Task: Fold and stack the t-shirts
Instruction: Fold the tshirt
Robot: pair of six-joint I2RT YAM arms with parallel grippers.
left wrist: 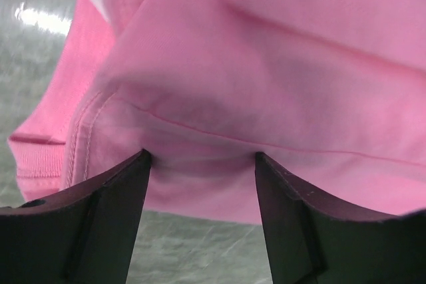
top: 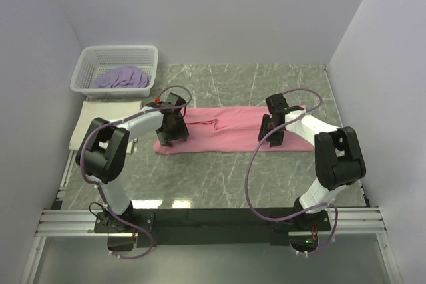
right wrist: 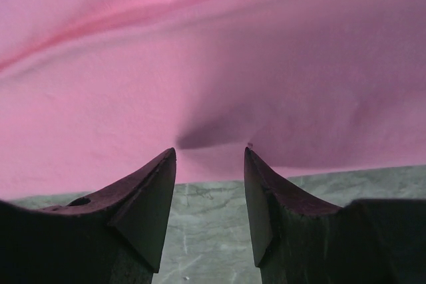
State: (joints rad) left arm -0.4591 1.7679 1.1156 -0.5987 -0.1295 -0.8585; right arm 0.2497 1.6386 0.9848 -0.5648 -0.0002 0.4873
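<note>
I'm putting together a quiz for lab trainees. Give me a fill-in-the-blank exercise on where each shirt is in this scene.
1. The long folded shirt, with the left gripper and right gripper at its near edge, is ___ in colour.
2. The lavender shirt lies bunched inside the white ___.
3. The cream shirt lies flat on the robot's ___ side.

Missing words: pink; basket; left.
</note>
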